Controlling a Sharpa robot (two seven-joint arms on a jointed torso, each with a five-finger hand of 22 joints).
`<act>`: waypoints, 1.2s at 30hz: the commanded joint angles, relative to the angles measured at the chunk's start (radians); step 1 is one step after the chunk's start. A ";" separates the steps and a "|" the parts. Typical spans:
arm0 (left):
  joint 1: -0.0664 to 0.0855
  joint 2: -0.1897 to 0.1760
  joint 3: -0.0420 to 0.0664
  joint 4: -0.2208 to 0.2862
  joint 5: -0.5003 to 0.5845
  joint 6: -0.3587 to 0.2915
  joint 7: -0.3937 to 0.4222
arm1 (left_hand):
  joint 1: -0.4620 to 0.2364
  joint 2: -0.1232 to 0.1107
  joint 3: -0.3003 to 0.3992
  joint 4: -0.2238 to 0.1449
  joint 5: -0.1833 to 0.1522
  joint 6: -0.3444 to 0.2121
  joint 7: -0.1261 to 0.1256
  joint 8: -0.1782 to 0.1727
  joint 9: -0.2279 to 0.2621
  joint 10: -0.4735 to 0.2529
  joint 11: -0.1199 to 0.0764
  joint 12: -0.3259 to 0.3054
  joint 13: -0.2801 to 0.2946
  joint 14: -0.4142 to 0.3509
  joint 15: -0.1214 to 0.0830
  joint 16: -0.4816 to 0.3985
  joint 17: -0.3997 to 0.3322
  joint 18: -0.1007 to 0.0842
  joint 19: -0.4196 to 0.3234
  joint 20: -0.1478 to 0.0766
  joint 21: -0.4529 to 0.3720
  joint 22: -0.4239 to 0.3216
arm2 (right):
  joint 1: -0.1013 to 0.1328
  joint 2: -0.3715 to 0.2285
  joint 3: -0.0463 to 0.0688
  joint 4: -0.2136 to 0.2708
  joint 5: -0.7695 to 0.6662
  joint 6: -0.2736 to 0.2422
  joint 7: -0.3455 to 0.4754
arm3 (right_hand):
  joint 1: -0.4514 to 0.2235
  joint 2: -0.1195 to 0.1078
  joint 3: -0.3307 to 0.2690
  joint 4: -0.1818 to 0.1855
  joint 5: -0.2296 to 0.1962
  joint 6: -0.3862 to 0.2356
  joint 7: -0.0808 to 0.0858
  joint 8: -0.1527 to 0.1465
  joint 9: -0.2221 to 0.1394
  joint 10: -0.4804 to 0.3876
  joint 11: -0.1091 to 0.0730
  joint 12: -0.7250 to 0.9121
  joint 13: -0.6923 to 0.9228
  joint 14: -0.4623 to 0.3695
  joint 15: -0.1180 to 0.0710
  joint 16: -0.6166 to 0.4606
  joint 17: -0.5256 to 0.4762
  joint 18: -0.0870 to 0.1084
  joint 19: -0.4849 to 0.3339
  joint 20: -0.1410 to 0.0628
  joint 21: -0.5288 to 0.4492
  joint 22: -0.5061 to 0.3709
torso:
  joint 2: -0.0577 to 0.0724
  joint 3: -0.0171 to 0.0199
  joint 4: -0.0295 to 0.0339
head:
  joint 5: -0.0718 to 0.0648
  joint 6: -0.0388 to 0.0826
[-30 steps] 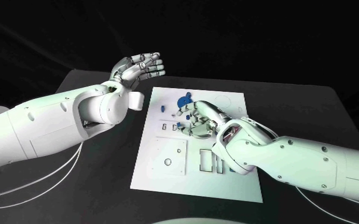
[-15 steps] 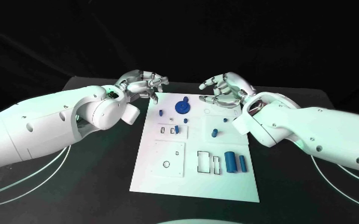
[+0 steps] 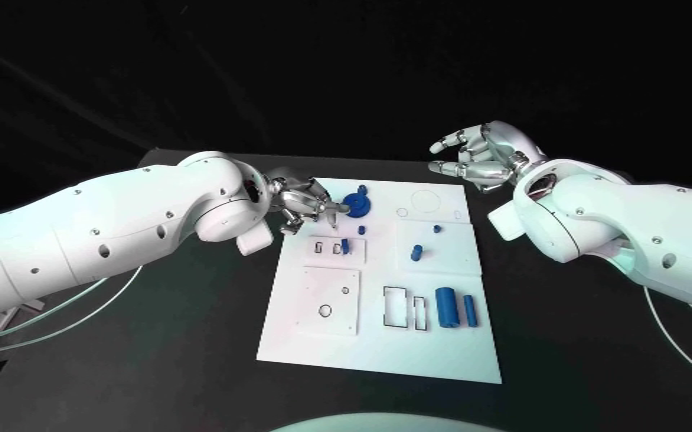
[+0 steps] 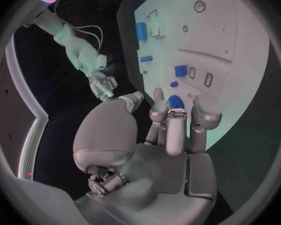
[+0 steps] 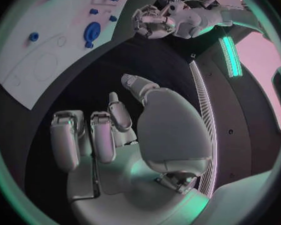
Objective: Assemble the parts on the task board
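White and flat, the task board [image 3: 378,337] lies mid-table with blue parts [image 3: 454,308] scattered over it. We see our left hand [image 3: 306,207] at its far-left edge, fingers apart beside a round blue part [image 3: 355,203], gripping nothing. Our right hand [image 3: 477,155] hangs off the board's far-right corner, fingers loosely spread and empty.

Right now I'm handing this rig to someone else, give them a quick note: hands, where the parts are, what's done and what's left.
Left hand: over the task board's far left corner, fingers curled beside the round blue part; whether it holds anything cannot be told.
Right hand: raised off the board past its far right corner, fingers curled, holding nothing.
Parts: two blue cylinders lie side by side near the right edge; a small blue piece lies mid-board.
Done: unclear.
Left: the outlined slot beside the cylinders and the ring outline at the far edge look unfilled.
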 commanded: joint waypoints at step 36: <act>0.058 0.167 -0.050 -0.116 -0.264 0.199 -0.160 | -0.044 0.033 -0.113 -0.001 -0.004 -0.071 0.033 -0.119 -0.044 -0.042 0.032 -0.029 -0.050 0.063 0.018 -0.003 0.123 -0.014 0.001 0.020 0.027 0.033 | 0.004 -0.011 -0.004 -0.002 0.010 0.008 -0.006 | -0.008 0.000 -0.002 0.009 0.000 0.005 -0.003 0.004 0.002 -0.015 0.001 -0.012 -0.008 0.064 0.003 -0.009 0.101 0.009 0.060 0.003 -0.011 0.189 | 0.004 0.0017 -0.0003 | 0.016 -0.027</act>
